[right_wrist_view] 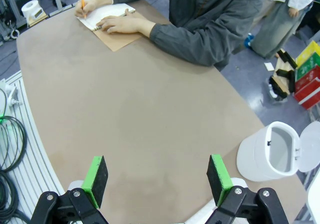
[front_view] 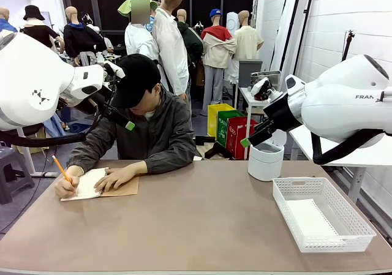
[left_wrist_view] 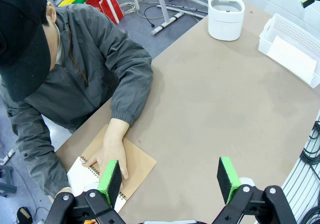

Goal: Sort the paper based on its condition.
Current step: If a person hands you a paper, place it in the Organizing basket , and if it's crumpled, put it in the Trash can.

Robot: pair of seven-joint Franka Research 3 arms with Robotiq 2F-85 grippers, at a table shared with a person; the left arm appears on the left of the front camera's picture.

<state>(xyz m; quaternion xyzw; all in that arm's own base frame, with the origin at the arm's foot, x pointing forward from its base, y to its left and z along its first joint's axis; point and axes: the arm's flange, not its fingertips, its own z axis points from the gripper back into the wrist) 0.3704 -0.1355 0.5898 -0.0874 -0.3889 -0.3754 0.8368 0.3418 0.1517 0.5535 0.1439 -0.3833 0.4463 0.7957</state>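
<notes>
A white sheet of paper (front_view: 309, 218) lies flat inside the white basket (front_view: 343, 201) at the front right, and it appears again as paper (left_wrist_view: 295, 57) in the left wrist view. At the far left a person writes with an orange pencil (front_view: 61, 168) on the open page of a spiral notebook (front_view: 89, 183) with a brown cover (left_wrist_view: 137, 164). One hand rests on the notebook. My left gripper (left_wrist_view: 169, 180) hangs open and empty above the table near that notebook. My right gripper (right_wrist_view: 157, 180) is open and empty too, high over the table's right half.
A white bin (front_view: 266, 158) with its lid up stands at the far right, behind the basket; bin (right_wrist_view: 270, 151) shows an empty inside. The person's arms and sleeve (right_wrist_view: 200, 32) lie across the far edge. Bare brown tabletop (front_view: 196, 220) fills the middle.
</notes>
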